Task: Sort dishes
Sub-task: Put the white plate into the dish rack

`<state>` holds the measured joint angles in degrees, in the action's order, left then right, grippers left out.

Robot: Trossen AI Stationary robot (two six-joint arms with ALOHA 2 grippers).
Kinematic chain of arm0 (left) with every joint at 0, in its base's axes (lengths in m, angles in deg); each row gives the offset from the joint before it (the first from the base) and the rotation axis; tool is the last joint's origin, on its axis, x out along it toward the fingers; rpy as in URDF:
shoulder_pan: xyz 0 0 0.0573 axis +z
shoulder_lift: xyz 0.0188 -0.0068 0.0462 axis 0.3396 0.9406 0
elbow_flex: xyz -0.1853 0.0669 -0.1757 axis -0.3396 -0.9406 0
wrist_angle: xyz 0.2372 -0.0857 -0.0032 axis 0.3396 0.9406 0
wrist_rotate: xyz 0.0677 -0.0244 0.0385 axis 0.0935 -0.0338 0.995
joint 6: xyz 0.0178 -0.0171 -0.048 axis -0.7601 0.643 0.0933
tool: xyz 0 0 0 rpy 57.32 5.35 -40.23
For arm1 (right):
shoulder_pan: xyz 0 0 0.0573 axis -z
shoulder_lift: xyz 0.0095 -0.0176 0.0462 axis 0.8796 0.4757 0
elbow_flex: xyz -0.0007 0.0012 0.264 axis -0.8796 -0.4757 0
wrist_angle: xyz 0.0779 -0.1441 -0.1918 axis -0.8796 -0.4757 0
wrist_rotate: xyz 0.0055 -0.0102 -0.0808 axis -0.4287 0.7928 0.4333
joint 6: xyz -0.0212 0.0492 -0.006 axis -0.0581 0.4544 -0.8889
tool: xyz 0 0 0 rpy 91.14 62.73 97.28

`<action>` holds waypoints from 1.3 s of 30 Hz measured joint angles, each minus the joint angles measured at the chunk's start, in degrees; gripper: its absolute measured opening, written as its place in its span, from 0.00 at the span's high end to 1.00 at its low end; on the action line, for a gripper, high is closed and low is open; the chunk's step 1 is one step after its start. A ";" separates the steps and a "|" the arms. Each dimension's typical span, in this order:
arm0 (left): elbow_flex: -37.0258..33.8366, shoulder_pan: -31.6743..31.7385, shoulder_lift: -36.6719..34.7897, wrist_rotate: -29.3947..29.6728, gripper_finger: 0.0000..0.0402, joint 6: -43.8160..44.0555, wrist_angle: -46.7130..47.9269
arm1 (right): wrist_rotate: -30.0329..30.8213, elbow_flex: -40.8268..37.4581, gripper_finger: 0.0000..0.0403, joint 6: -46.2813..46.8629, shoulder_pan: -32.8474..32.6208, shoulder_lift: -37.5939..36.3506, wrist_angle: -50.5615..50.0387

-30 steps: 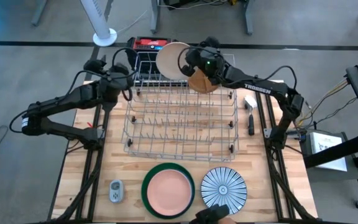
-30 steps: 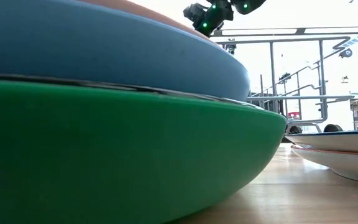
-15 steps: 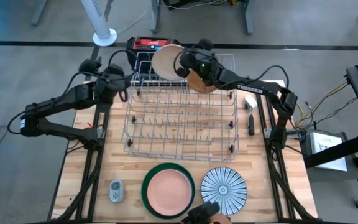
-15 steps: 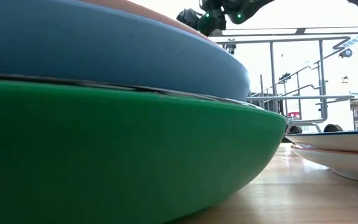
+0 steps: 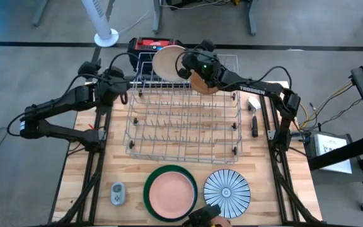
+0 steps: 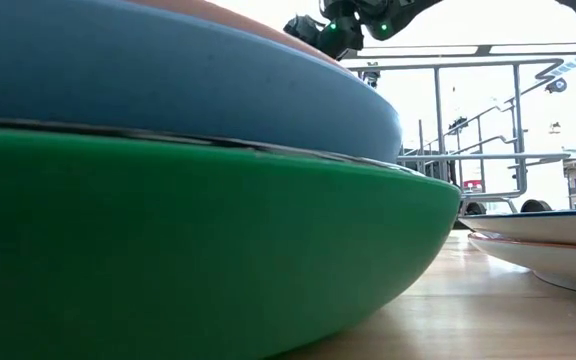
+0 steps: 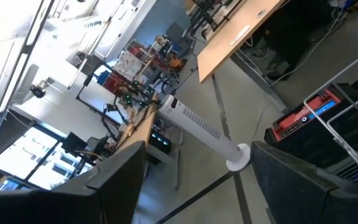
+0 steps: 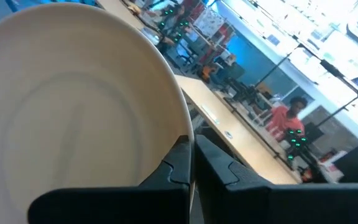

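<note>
Wooden table (image 5: 106,170) bears wire rack (image 5: 184,123), green plate (image 5: 151,194), striped plate (image 5: 227,189).

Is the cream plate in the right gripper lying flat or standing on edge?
On edge: the right gripper, shut on the cream plate, holds its rim above the wire rack.

Several dishes (image 5: 171,192), one rack (image 5: 184,123)

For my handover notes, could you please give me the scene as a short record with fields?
right gripper: shut on the cream plate, held on edge over the rack's far end
left gripper: open, empty, beside the rack's far left corner
rack: mid-table; a tan dish stands at its far end, under the right arm
near edge: pink plate on green plate; striped plate to its right
gadget: left of the green plate
</note>
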<state>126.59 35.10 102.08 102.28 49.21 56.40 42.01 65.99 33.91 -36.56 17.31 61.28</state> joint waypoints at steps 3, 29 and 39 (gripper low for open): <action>0.00 0.00 -0.21 0.00 0.31 0.89 0.77 | -0.30 0.00 1.00 0.29 -0.02 0.00 0.06; 0.00 0.00 -4.43 0.00 0.31 3.81 3.88 | -2.83 -0.59 1.00 2.41 0.00 0.00 0.39; -0.02 -0.02 -5.72 -0.02 0.31 4.10 3.90 | -3.63 -0.59 1.00 -1.36 -0.02 -0.02 2.40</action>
<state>126.57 35.08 96.36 102.26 53.30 60.30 38.38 65.40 32.54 -36.58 17.29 63.68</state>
